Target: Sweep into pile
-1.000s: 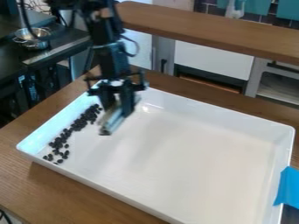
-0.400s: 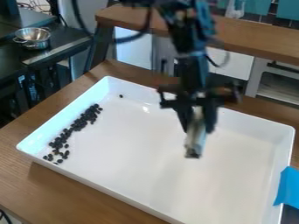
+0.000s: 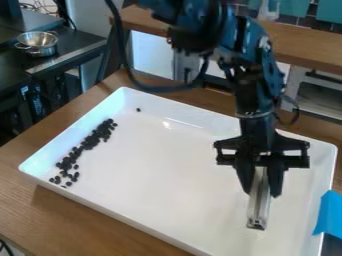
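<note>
At the near right, a long, pale, straight-edged tool [image 3: 258, 215] is held at a steep slant over the white rectangular tray [image 3: 180, 240]; whether its lower end is touching the tray floor cannot be told. It is clasped between the fingers of the black two-finger gripper [image 3: 262, 193], well apart from anything to be swept.

Near the tray's left corner, a few small, dark, bean-like pieces [image 3: 68, 184] are loosely scattered. Farther along the left wall, most of the pieces are gathered in a long, uneven band [image 3: 91, 140], densest toward its far end. Near the far corner, one dark piece [image 3: 138, 109] is left on its own.

The task is judged partly done: the pieces are mostly kept to one side, but a compact pile has yet to be formed, with the stray to be brought in.
</note>
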You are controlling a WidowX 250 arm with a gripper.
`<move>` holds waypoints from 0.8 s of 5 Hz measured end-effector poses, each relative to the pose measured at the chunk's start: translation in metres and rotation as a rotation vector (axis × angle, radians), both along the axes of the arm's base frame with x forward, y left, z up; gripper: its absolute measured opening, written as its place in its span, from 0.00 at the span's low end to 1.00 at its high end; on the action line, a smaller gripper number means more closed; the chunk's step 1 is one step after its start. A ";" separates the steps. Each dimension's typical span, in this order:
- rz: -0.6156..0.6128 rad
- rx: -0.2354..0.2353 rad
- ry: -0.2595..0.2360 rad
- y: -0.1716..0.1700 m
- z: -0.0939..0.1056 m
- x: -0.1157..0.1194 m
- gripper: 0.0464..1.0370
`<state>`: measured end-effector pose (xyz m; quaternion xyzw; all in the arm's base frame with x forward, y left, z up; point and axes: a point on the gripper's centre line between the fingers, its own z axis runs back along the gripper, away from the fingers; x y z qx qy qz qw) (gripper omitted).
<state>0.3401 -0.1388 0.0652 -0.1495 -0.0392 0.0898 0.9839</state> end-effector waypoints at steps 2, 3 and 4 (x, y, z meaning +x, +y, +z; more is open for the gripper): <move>0.021 0.032 0.005 -0.002 -0.021 0.012 0.40; -0.020 0.050 0.043 -0.003 -0.027 0.015 0.72; -0.077 0.058 0.029 -0.002 -0.027 0.015 0.95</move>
